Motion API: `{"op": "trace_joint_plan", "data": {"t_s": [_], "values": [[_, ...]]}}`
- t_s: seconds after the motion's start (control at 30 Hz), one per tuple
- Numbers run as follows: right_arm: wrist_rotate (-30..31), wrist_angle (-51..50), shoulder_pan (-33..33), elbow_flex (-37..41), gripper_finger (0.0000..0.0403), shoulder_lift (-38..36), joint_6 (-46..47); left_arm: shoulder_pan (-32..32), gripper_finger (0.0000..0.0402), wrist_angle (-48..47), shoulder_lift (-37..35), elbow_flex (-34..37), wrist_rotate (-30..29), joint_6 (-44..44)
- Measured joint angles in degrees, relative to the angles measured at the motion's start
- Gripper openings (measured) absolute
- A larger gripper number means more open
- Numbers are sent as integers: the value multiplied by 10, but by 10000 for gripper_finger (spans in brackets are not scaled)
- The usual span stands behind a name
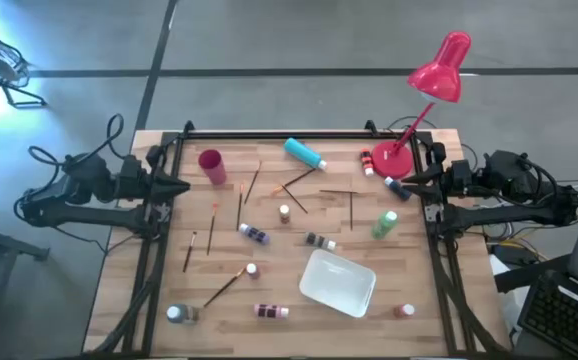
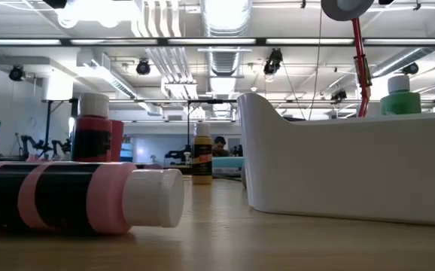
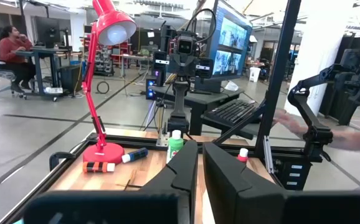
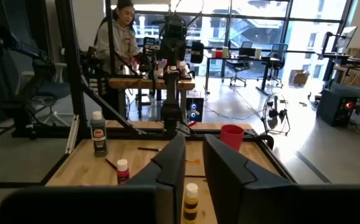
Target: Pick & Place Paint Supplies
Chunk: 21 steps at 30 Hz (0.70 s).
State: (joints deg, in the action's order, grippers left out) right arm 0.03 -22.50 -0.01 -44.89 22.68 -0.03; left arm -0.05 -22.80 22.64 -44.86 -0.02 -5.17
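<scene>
Paint bottles lie scattered on the wooden table: a teal one (image 1: 305, 152), a green one (image 1: 385, 224), a purple one (image 1: 254, 234), a brown one (image 1: 320, 241) and a pink one (image 1: 271, 311), which lies on its side close in the low view (image 2: 74, 197). Thin brushes (image 1: 212, 225) (image 1: 227, 285) (image 1: 351, 205) lie flat among them. My left gripper (image 1: 179, 187) (image 3: 200, 149) waits shut and level at the table's left edge. My right gripper (image 1: 409, 180) (image 4: 194, 143) waits slightly open at the right edge. Neither has anything between its fingers.
A white tray (image 1: 337, 282) stands near the front, right of centre. A red cup (image 1: 211, 165) stands at the far left. A red desk lamp (image 1: 424, 100) has its base at the far right corner. People are in the room beyond the table.
</scene>
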Motion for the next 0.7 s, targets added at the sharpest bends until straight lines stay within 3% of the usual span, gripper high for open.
{"op": "trace_joint_plan", "data": {"t_s": [0.23, 0.7], "values": [[0, 0, 0, 0, 44, 0, 0, 0, 32, 0, 0, 0, 0, 0], [0, 2, 0, 0, 88, 0, -2, 1, 32, 0, 0, 0, 0, 0]]}}
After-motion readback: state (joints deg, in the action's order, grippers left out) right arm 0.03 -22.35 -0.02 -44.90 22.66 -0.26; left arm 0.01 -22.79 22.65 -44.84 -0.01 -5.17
